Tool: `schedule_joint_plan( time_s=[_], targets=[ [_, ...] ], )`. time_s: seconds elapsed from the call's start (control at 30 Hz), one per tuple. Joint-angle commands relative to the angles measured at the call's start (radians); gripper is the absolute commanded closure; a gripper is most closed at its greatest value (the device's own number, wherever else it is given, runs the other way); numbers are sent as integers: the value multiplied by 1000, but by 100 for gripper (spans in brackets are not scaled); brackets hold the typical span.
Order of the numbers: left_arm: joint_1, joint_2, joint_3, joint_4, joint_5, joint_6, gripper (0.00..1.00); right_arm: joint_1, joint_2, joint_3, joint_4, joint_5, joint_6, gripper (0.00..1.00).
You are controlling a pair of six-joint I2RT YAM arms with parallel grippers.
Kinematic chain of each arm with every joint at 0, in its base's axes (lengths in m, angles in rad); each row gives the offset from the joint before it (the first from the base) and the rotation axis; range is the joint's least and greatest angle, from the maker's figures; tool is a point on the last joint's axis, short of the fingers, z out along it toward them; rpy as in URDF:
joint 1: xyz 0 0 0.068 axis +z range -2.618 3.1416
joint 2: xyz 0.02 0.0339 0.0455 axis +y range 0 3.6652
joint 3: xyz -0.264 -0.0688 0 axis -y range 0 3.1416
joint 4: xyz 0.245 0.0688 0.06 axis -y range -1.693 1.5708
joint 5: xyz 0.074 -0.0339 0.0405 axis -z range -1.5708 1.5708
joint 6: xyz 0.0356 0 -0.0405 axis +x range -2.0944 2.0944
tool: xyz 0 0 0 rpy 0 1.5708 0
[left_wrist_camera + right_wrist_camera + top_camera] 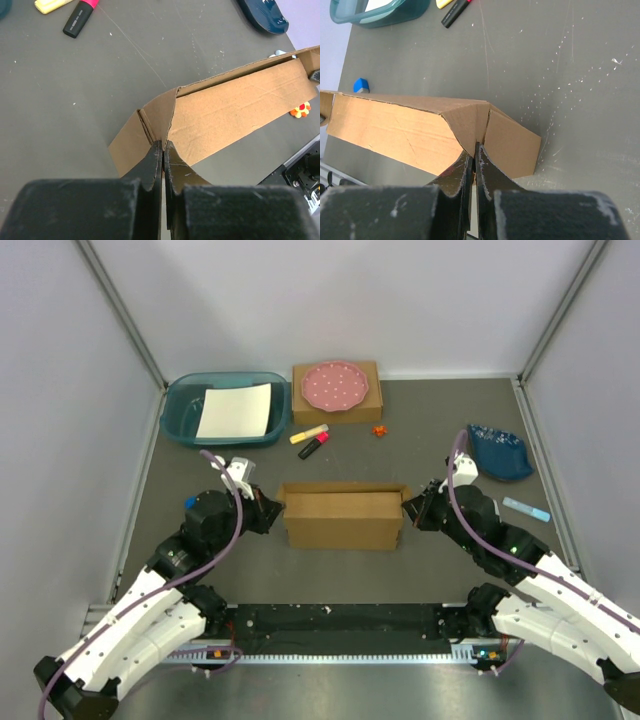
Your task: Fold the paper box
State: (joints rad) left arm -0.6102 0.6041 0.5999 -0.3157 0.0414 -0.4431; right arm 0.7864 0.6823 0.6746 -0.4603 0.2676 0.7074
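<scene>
Though only partly folded, stands in the middle of the table [430, 440] as a long, low brown shape with panels bent up: paper box [343, 518], long sides running left to right, squarely between both arms and nearer to their bases than anything else on the surface.

Left gripper [272, 508] at the box's left end, touching it. Right gripper [410, 508] at the right end, likewise touching. Box thus flanked end to end, one gripper per short side.

From the left wrist: fingers [150, 167] pressed together with no real gap, tips meeting right at the upright crease between short end flap and long side panel. Long panel stretching away up and to the right from those tips. Nipping an edge of card or merely touching it: cannot tell.

From the right wrist, much the same, mirrored: fingers [462, 170] squeezed tight together, tips at the seam in the box's end, long panel running off to the left. Again, card caught between the pads or not: cannot tell.

Farther back, well apart from the paper box:
- teal tub [175, 405] at rear left, white sheet [235, 412] lying inside
- smaller box [368, 405] just beside the tub, bearing a pink dotted plate [335, 386]
- yellow highlighter [308, 433] and pink-capped marker [313, 445], touching or nearly so, between that smaller box and the paper box
- tiny orange bit [380, 430] to their right
- dark blue item [498, 452] at rear right
- pale blue piece [526, 509] near the right arm
- blue block [190, 503] by the left arm
</scene>
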Motion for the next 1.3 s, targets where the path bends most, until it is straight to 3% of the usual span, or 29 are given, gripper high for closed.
schedule_joint_plan(
  time_s=[0.0,0.17,0.37,0.47,0.9,1.17,1.27],
  targets=[
    [-14,-15,-12,43,-26,18,98,24,26,-40,-141,-73,0,100],
    [-14,-21,21,41,-75,37,74,24,22,-38,-143,-74,0,100],
    [-14,-4,73,33,-118,69,60,24,16,-40,-144,-74,1,100],
    [-14,3,92,36,-140,79,58,24,16,-40,-146,-74,1,100],
    [-14,48,107,44,-72,101,63,24,22,-33,-146,-73,-5,100],
    [-14,48,98,40,-58,106,84,25,33,-24,-146,-70,-8,100],
    [-13,55,103,40,-46,104,85,24,34,-21,-146,-68,-8,100]
  ],
)
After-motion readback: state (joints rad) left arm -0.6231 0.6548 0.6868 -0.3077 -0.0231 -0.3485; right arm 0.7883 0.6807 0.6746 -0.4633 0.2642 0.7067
